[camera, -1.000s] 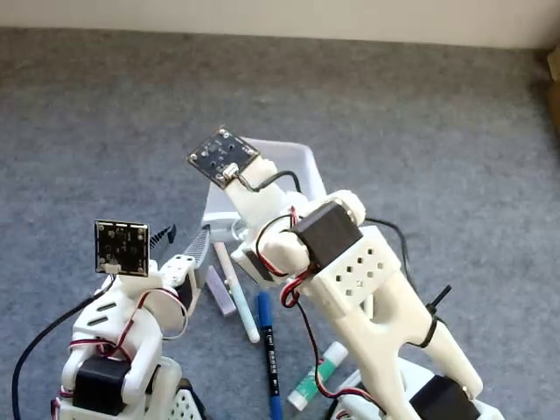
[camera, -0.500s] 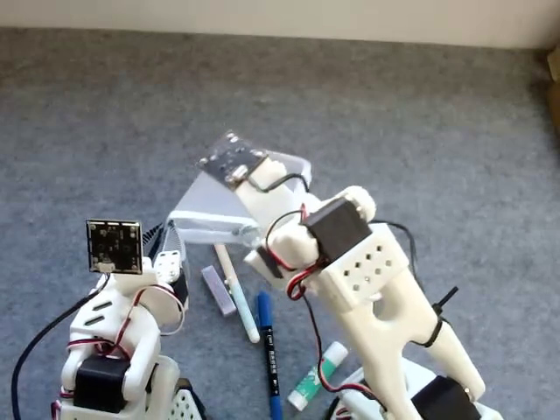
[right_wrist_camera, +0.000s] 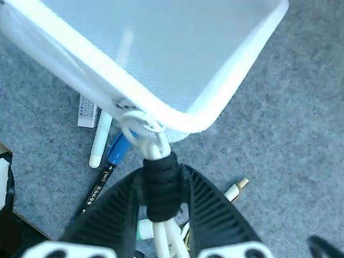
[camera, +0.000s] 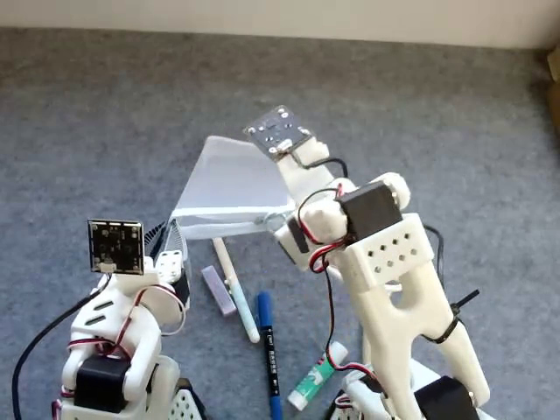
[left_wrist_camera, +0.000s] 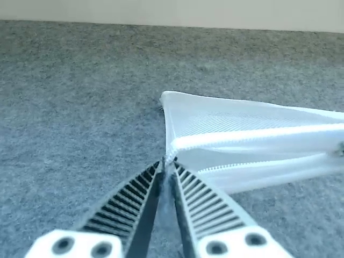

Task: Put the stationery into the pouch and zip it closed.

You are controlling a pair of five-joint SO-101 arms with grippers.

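Observation:
A white mesh pouch (camera: 232,179) hangs stretched between my two grippers above the grey carpet. My left gripper (left_wrist_camera: 165,164) is shut on the pouch's (left_wrist_camera: 242,129) corner at the end of the zipper; from above it sits at the pouch's near left end (camera: 175,234). At the other end, my right gripper (right_wrist_camera: 162,172) is shut on the black zipper pull cord (right_wrist_camera: 160,188), just below the pouch (right_wrist_camera: 161,43). Under the pouch lie a purple eraser (camera: 219,290), a white pen (camera: 236,293), a blue pen (camera: 269,350) and a glue stick (camera: 317,376).
Grey carpet (camera: 420,105) runs open behind and to both sides of the pouch. The stationery lies between the two arm bases near the front edge. A pale wall strip (camera: 280,13) borders the far side.
The pouch was pulled taut. The right arm swung rightward with the zipper pull, while the left gripper took hold of the pouch's corner.

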